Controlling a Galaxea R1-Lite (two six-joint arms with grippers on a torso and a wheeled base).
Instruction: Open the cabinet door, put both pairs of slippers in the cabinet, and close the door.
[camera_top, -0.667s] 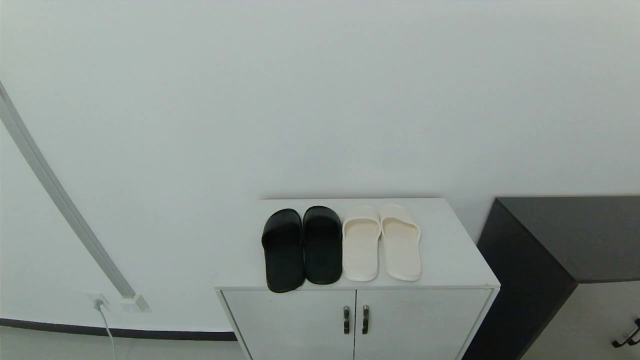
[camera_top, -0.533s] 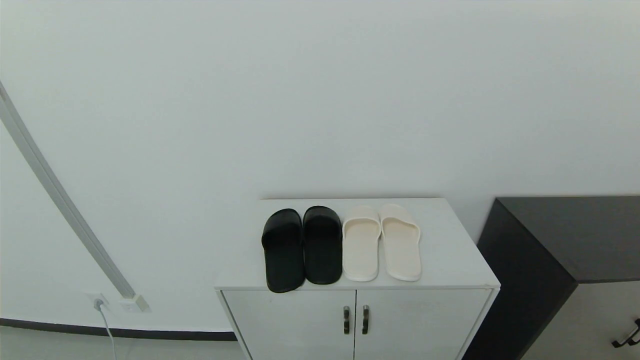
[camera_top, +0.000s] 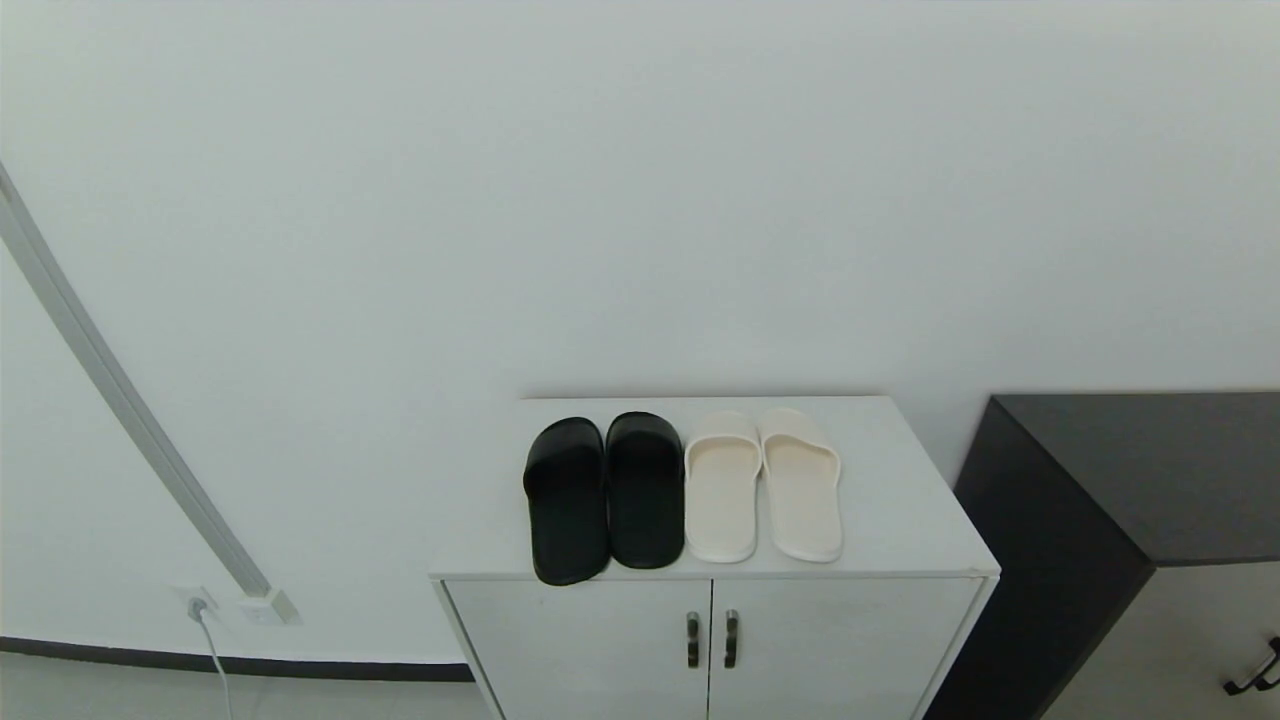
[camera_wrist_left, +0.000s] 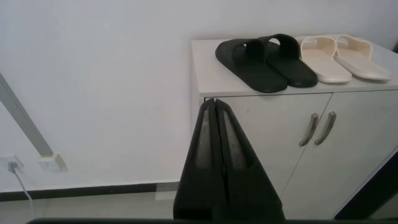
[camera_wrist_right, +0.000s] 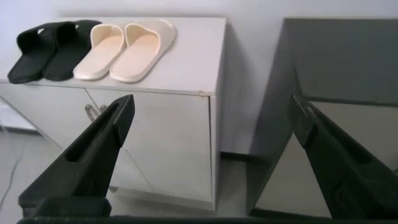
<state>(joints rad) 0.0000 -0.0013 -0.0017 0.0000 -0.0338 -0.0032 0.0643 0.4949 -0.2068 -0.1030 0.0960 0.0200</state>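
Black slippers (camera_top: 603, 495) and cream slippers (camera_top: 763, 485) top the closed cabinet (camera_top: 900, 515). Left hand (camera_wrist_left: 215, 106) closed, right hand (camera_wrist_right: 212, 102) spread wide. Next, probably grasp a door handle (camera_top: 731, 638).

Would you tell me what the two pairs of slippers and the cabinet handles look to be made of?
Black slippers: likely moulded foam or rubber, matte, one seamless piece. Cream slippers: probably the same, matte with soft rounded edges. Handles: apparently metal, dark with a slight sheen.
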